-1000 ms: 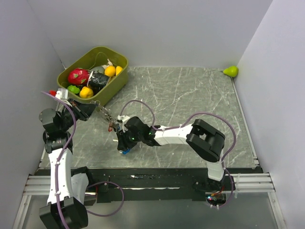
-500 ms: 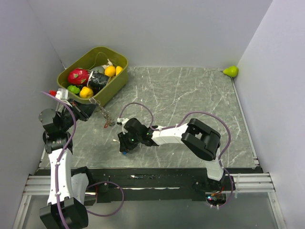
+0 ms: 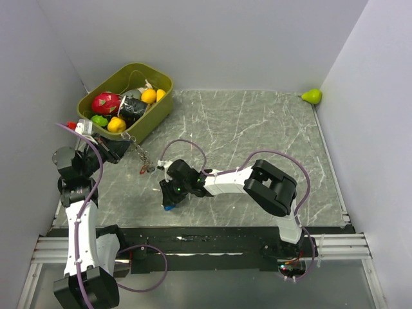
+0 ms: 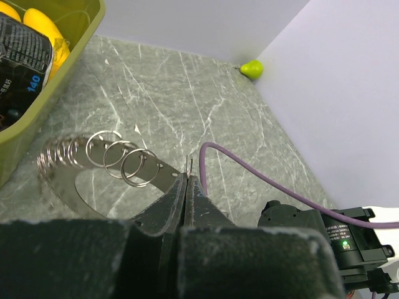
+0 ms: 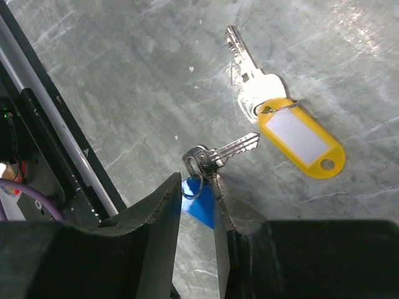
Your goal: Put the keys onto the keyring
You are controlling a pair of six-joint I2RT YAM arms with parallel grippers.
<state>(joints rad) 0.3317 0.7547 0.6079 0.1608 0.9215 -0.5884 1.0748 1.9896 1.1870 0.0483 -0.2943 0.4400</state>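
Note:
The keyring point(image 4: 118, 156) is a chain of silvery rings on a metal band. My left gripper point(image 4: 188, 177) is shut on its thin edge. In the top view it hangs from the left gripper point(image 3: 122, 143) down to the table point(image 3: 143, 167). A silver key point(image 5: 219, 154) with a blue tag point(image 5: 201, 204) lies on the table. My right gripper point(image 5: 198, 180) is low over it, jaws a narrow gap apart, straddling the key's small ring and blue tag. A second key point(image 5: 249, 75) with a yellow tag point(image 5: 300, 138) lies just beyond. The right gripper point(image 3: 169, 195) is near the table's front left.
An olive bin point(image 3: 162, 111) of toy fruit stands at the back left, close behind the left gripper. A green pear point(image 3: 312, 96) sits in the back right corner. The black front rail point(image 5: 37, 124) runs just in front of the right gripper. A purple cable point(image 4: 249, 177) arcs over the table.
The right gripper has moved slightly toward the front edge, down over the blue-tagged key. The hanging end of the keyring has swung a little left. The left arm has barely moved.

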